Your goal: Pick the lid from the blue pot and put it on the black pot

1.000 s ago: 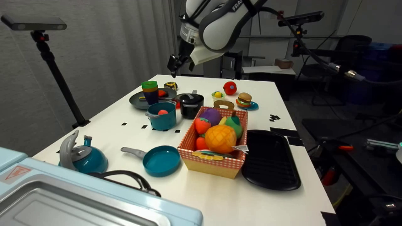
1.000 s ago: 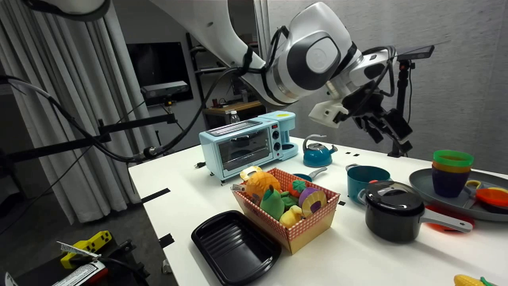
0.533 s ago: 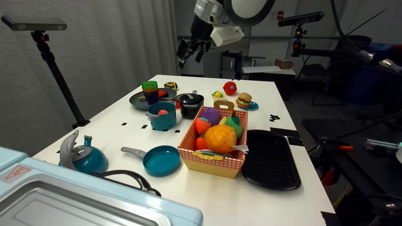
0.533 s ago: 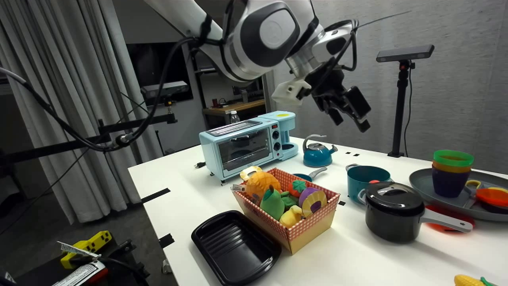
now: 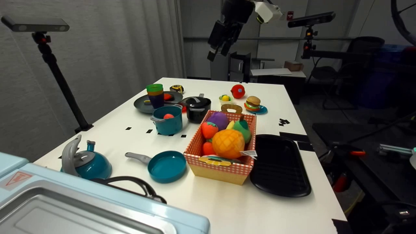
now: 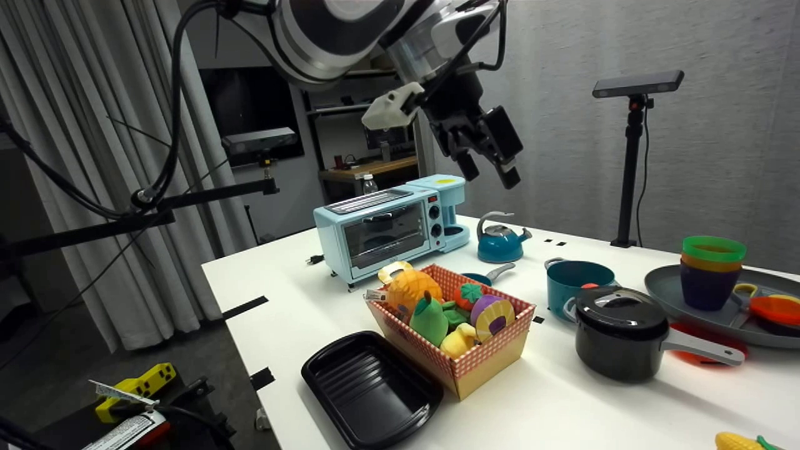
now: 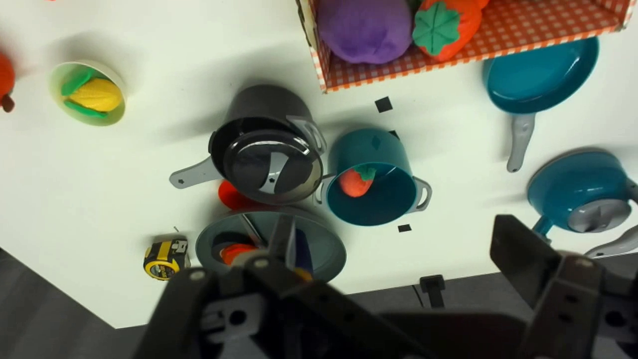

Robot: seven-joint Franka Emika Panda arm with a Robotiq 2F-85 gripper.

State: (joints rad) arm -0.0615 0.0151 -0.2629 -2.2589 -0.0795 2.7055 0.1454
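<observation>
An empty gripper (image 6: 490, 174) hangs spread above the desk (image 6: 281, 281), while the dark lid (image 7: 273, 167) sits seemingly off-centre on the black pot (image 7: 266, 102), where a knock could dislodge it.

Teal pot (image 7: 374, 147), black pot (image 7: 266, 102) — dark lid (image 7: 273, 167), perhaps smoky — red-checked basket (image 6: 412, 350).

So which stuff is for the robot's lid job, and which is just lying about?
For the job:
lid
black pot, with the lid on it
blue pot
gripper, open

Just lying about:
red toy inside the blue pot
fruit basket
kettle
frying pan
black tray
tape measure
toy burger
stacked cups
toaster oven
</observation>
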